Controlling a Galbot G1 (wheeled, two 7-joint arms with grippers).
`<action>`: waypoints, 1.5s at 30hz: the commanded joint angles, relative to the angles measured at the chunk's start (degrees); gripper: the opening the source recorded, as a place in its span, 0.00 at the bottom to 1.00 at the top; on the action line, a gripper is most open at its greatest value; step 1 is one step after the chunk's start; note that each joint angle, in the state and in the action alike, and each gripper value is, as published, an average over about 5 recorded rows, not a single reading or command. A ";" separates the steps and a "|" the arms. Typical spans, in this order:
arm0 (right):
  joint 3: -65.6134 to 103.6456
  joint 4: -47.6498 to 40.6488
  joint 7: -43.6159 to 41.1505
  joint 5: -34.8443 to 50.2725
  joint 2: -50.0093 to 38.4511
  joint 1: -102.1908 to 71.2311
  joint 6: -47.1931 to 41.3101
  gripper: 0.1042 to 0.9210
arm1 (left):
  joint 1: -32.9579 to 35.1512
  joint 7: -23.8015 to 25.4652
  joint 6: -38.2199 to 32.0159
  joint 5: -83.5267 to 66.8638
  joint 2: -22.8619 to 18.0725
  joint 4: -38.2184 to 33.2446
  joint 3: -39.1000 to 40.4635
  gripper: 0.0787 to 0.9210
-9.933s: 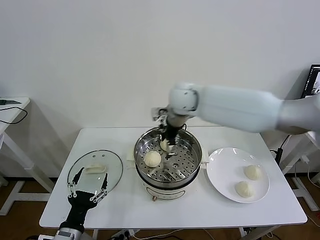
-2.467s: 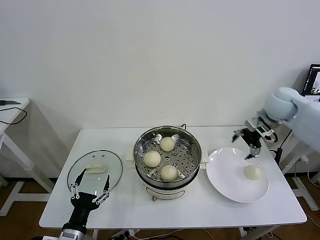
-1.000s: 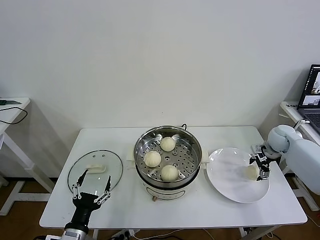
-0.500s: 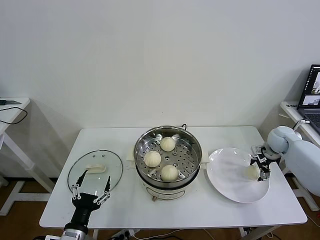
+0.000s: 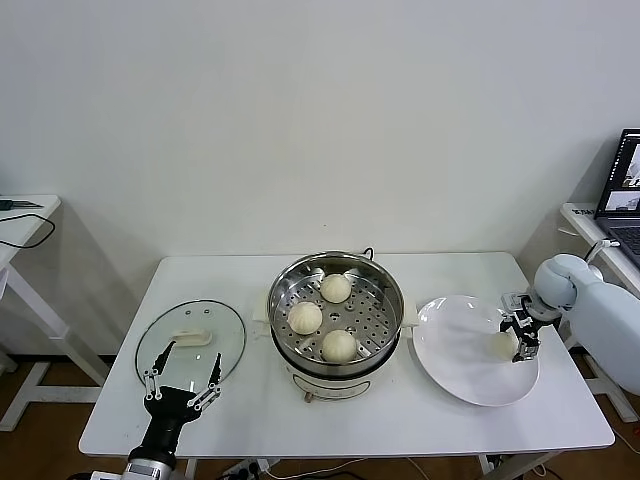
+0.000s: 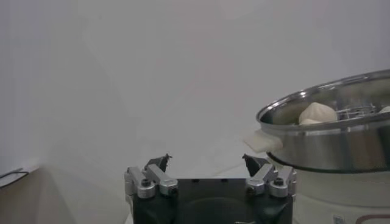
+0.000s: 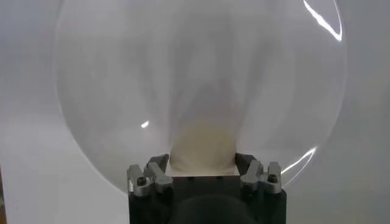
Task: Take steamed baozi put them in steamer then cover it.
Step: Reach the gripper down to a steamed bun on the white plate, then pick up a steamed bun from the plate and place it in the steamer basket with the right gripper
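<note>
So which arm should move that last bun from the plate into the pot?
The right. The right gripper already straddles the last baozi on the white plate, beside the steamer. The left gripper waits open by the glass lid, far across the table.

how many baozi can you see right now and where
4. Three sit in the steamer: rear baozi, left baozi, front baozi. The fourth baozi is on the white plate, between the right gripper fingers.

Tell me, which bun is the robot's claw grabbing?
The lone bun on the white plate, between the right gripper's fingers. The other three buns sit in the steamer.
</note>
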 commanded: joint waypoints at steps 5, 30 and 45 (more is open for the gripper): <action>-2.12 4.22 -0.41 4.11 -2.63 2.52 -0.99 0.75 | -0.02 -0.20 0.06 0.14 -0.03 -0.42 0.48 0.88; -64.10 42.48 3.22 50.60 -8.30 69.40 -25.75 0.73 | -0.20 0.25 -0.39 -0.04 1.22 -1.08 0.28 0.88; -63.19 39.39 9.41 60.84 11.43 69.20 -33.56 0.73 | -1.87 0.52 -0.09 -1.27 1.96 -0.61 -0.13 0.88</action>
